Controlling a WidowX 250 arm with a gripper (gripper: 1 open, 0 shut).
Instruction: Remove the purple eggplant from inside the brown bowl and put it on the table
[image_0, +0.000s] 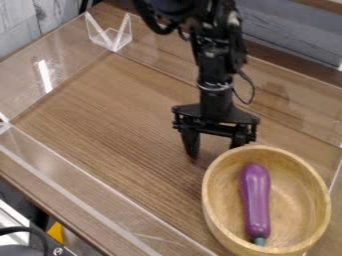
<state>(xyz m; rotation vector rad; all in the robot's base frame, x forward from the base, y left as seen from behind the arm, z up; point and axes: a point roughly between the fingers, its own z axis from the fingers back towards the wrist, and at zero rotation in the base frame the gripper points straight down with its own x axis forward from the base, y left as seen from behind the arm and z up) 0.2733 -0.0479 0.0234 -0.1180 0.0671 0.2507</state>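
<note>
Step in hand: we judge this to be the approach, getting the black two-fingered end effector (217, 140) over the bowl before reaching in.

End effector: open, its jaws spread wide and pointing straight down, holding nothing.

End effector position: it hangs just beside the far-left rim of the round light-brown wooden bowl (225, 205), not over the hollow yet.

Eggplant: the small glossy purple toy eggplant (254, 198) lies inside the bowl along its length, the teal-green stem cap at the near end, the rounded purple end toward the end effector.

Counter: the brown wood-grain counter (107, 120) lies bare to the left of the bowl, edged by low clear acrylic walls (54, 190).

How we would line up: we would bring the end effector over the fat middle of the eggplant, with the jaws straddling it across its width, not along its length.

How we would descend: slowly, keeping the fingers inside the thick rim so that neither catches it and tips or shoves the bowl.

How we would grip: close gently on the widest part; the skin looks slick, so a pinch near the tapered end may slip.

Where we would set it down: on the open wood left of the bowl, clear of the walls.
</note>
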